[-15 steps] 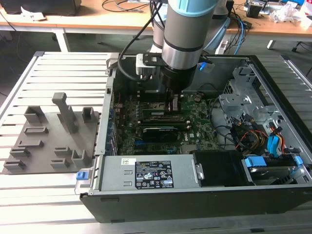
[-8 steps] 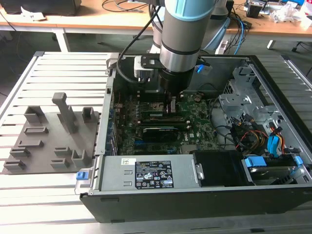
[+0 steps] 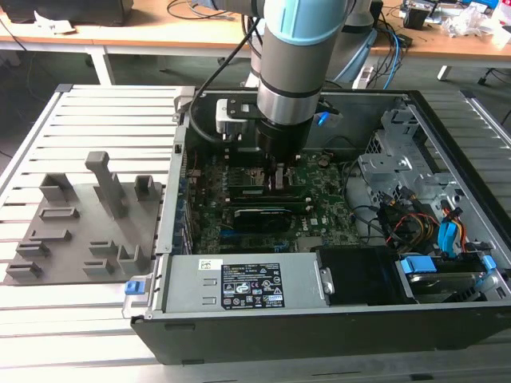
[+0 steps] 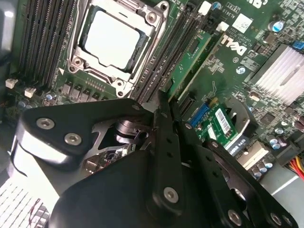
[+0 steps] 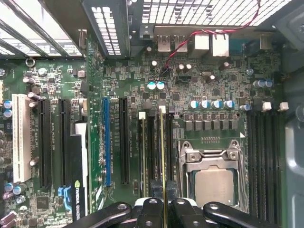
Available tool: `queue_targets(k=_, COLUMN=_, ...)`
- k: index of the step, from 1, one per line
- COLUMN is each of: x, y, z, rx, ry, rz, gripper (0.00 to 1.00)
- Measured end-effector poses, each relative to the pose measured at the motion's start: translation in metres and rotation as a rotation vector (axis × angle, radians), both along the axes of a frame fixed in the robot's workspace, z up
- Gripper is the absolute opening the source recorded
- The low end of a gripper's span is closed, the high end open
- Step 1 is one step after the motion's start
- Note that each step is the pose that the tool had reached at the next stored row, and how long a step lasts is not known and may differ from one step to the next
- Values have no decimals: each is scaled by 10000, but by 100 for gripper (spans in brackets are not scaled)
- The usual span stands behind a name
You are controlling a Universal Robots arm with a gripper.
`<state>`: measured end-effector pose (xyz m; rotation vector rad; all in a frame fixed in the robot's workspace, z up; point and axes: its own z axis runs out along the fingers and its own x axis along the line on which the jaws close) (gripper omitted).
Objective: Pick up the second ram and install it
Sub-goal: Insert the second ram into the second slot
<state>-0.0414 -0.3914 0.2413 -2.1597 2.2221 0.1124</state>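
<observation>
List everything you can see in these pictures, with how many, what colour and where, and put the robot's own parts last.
computer case: one, black, open, at centre of the exterior view.
motherboard: one, green, on the case floor.
CPU socket: one, silver frame, beside the memory slots.
second ram: one, green stick seen edge-on, held just above a slot next to the socket, between the hand's fingers.
other ram stick: one, edge-on, in a slot alongside.
long black card: one, across the motherboard.
fixture blocks: one grey set, on the slatted table at the exterior view's left.
heatsink: one, silver, on the board.
arm: one, grey and light blue, reaching down into the case.
hand: one, black, closed on the second ram.
</observation>
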Motion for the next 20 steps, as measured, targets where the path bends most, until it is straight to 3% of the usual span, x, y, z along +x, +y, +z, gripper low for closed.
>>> queue_targets(k=3, x=-14, y=2, z=-50, rx=0, ry=0, rz=2, gripper=14)
queue_targets(k=6, x=54, y=43, z=-70, rx=3, ry=0, rz=20, gripper=14)
queue_targets(k=11, x=74, y=43, z=-131, rx=-10, ry=1, rz=20, gripper=14)
queue_targets(k=20, x=73, y=36, z=-133, rx=-12, ry=-13, rz=7, gripper=14)
